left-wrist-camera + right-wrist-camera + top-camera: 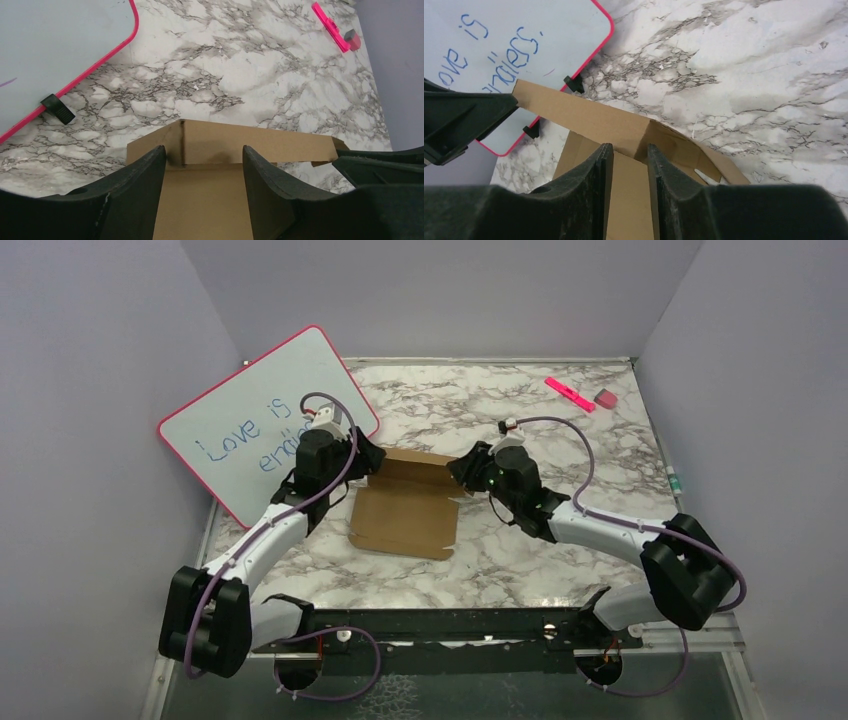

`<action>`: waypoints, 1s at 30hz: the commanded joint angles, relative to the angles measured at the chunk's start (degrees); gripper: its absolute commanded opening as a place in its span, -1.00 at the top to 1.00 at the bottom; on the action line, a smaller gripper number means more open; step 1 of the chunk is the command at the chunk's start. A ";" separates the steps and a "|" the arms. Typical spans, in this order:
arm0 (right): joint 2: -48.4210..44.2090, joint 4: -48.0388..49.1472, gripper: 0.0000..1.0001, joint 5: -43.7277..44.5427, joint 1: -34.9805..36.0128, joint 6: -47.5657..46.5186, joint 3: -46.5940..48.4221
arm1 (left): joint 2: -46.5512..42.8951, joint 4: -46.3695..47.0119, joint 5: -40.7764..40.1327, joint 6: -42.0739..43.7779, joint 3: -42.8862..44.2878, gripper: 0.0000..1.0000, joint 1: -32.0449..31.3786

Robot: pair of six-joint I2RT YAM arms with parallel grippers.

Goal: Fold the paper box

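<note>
The paper box (405,515) is a brown cardboard sheet lying on the marble table, its far wall flap standing up. My left gripper (368,462) is at the box's far left corner. In the left wrist view the gripper (204,150) is open, its jaws wide apart over the base panel and just short of the raised flap (250,142). My right gripper (458,472) is at the far right corner. In the right wrist view the gripper (630,147) has its jaws a narrow gap apart, with only the base panel showing between them, next to the raised flap (589,117).
A pink-framed whiteboard (250,420) with blue writing leans at the left, close behind my left arm. A pink marker (569,394) and a small eraser (606,398) lie at the far right. Grey walls enclose the table on three sides.
</note>
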 commanded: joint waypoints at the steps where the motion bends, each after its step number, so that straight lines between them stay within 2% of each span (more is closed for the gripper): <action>1: 0.20 4.73 0.23 -6.07 -1.02 -4.79 0.63 | -3.78 -4.05 -6.66 0.00 0.27 -0.23 -0.08; 4: -1.81 5.82 0.16 -7.78 -1.73 -9.89 -0.90 | -4.83 -6.36 -8.86 0.48 1.06 -0.31 -0.14; 9: -6.64 4.16 0.07 -5.81 -2.90 -16.95 -3.79 | -7.34 -9.51 -11.37 1.04 2.37 -0.44 -0.18; 14: -11.72 5.68 0.00 -2.30 -3.46 -20.75 -8.24 | -8.96 -10.75 -8.29 2.63 2.66 -0.44 -1.77; 16: -12.79 6.82 -0.01 -1.57 -3.87 -21.46 -10.00 | -8.75 -10.91 -7.43 3.34 3.16 -0.44 -4.47; 24: -10.00 11.50 0.01 -4.36 -6.56 -23.10 -12.66 | -8.06 -10.98 -16.76 5.89 4.25 -0.44 -20.51; 30: -5.01 17.20 0.13 -6.43 -6.84 -24.95 -13.05 | -4.26 -2.98 -20.49 10.19 0.95 -0.44 -29.43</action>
